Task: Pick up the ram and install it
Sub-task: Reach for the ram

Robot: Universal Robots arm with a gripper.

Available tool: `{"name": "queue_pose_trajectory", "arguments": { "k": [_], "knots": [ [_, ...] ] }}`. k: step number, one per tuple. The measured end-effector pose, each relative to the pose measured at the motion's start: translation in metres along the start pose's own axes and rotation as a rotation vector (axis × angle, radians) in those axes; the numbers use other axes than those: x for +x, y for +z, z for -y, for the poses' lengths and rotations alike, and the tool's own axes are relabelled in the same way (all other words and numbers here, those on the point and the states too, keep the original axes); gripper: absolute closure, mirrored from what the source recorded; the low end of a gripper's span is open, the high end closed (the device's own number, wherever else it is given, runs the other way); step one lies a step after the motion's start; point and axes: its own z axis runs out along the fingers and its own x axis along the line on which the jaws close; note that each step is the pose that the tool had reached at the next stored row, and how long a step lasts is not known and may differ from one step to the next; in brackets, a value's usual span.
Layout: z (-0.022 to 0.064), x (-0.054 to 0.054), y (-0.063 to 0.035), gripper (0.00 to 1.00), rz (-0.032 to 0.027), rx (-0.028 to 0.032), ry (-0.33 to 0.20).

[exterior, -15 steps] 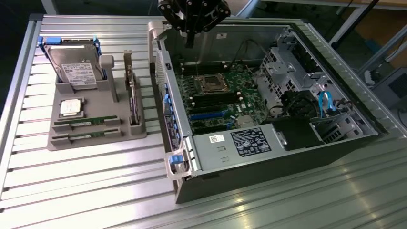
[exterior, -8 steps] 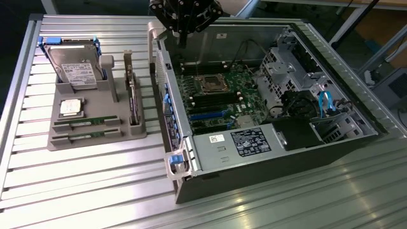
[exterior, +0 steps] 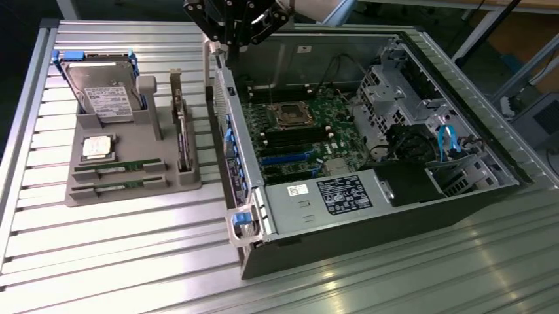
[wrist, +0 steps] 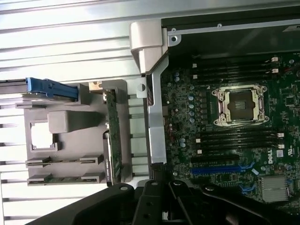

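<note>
Two ram sticks (exterior: pixel 118 167) (exterior: pixel 118 185) lie side by side in slots at the near end of a grey holder tray (exterior: pixel 131 196), thin green boards with dark chips. In the wrist view the same ram sticks (wrist: pixel 63 161) (wrist: pixel 63 178) rest in the tray. My gripper (exterior: pixel 234 39) hangs shut and empty above the far left wall of the open computer case (exterior: pixel 367 222), well away from the sticks. Its black body (wrist: pixel 164 206) shows in the wrist view. Dark memory slots (exterior: pixel 284 137) (wrist: pixel 234 138) run beside the processor socket (exterior: pixel 288 114) (wrist: pixel 240 105).
The tray also carries an upright hard drive (exterior: pixel 105 91), a square silver processor (exterior: pixel 98 147) and a taller card with a metal bracket (exterior: pixel 182 140) (wrist: pixel 114 140). The case wall (wrist: pixel 157 122) stands between tray and motherboard. Cables and a drive cage (exterior: pixel 436 150) fill the case's right.
</note>
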Motion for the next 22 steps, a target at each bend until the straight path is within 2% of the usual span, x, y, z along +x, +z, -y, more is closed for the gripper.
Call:
{"name": "queue_pose_trajectory", "arguments": {
  "k": [6, 12, 16, 19, 22],
  "knots": [
    [0.0008, 0.010, 0.0006, 0.90, -0.0149, 0.0012, 0.001],
    [0.0008, 0.012, 0.0006, 0.90, -0.0158, 0.0013, 0.001],
    [0.0006, 0.015, 0.0008, 0.90, 0.0033, 0.0003, 0.000],
    [0.0011, 0.023, 0.0013, 0.90, 0.0133, -0.0006, -0.001],
    [0.0015, 0.029, 0.0015, 0.90, 0.0278, -0.0016, -0.001]
  ]
}}
